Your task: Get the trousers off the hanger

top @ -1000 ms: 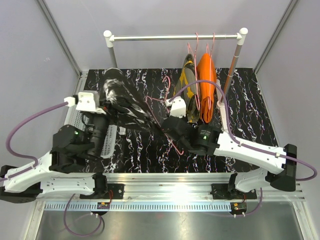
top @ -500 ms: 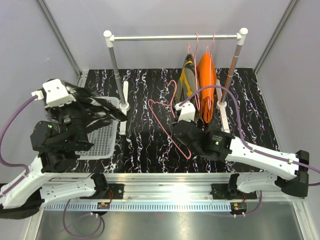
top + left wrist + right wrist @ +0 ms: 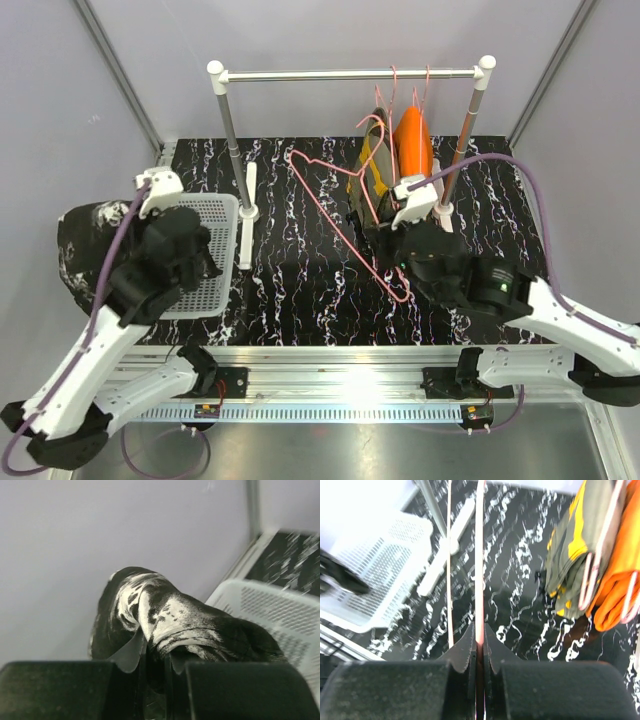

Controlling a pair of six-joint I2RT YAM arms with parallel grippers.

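with left gripper [image 3: 155, 661] clamped on trousers [image 3: 172, 614] and right gripper [image 3: 476, 647] pinching the bare hanger [image 3: 480, 555], may miss the basket [image 3: 218, 262] if let go this far out.

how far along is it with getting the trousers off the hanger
Done: the trousers are off the pink hanger, whose wire is bare. In hand: the left end effector is shut on the trousers, left of the white basket; the right end effector pinches the hanger. Left: probably just putting both down.
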